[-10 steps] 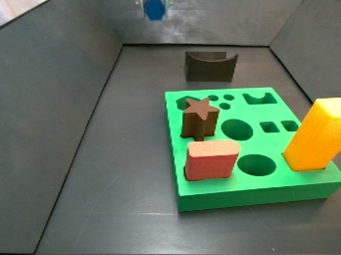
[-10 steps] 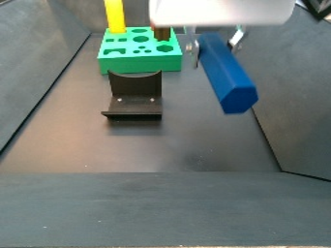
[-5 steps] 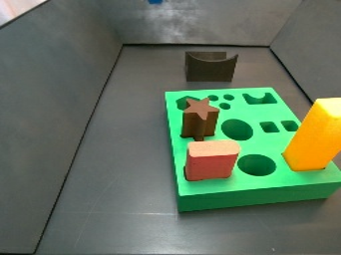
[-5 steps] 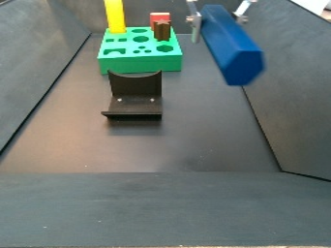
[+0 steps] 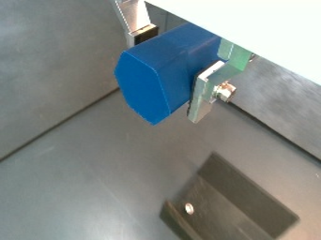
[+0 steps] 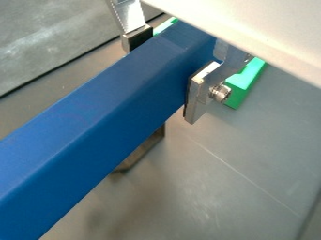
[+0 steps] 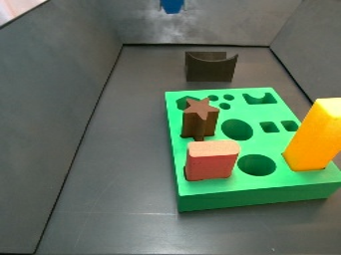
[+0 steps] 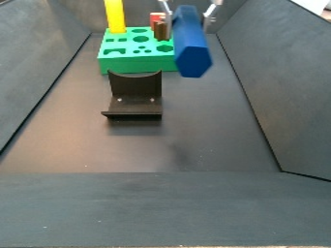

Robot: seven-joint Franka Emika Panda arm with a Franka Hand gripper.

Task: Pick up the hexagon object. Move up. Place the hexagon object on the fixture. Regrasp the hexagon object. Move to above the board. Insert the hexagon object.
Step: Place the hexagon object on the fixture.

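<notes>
The gripper (image 5: 175,58) is clamped on the hexagon object (image 5: 170,70) — in both wrist views its flat silver fingers (image 6: 205,92) press against opposite sides of the blue bar, which fills the space between them. In a wrist view the bar (image 6: 107,141) runs long and slanted away from the fingers, its flat facets plain to see; in a wrist view its hexagonal end face points toward the camera.

In a side view the hexagon object (image 8: 191,42) hangs in the air well above the dark floor, tilted, its free end lower and nearer the camera, its upper end at the gripper (image 8: 195,12), of which only the finger tips show at the frame's upper edge. In a side view only a small blue tip of the bar (image 7: 172,5) shows at the very top.

The fixture (image 8: 134,95) stands on the floor below and to one side of the bar, apart from it, its curved notch showing in a side view (image 7: 209,65). It sits just beside the board (image 7: 253,149), the bright green slab with round, square and star-shaped holes. On the board stand a brown star peg (image 7: 198,115), a reddish-brown block (image 7: 210,159) and a tall orange block (image 7: 314,133). In a wrist view a green corner of the board (image 6: 251,75) peeks out past one finger, and in a wrist view the fixture (image 5: 232,204) lies below on the floor.
</notes>
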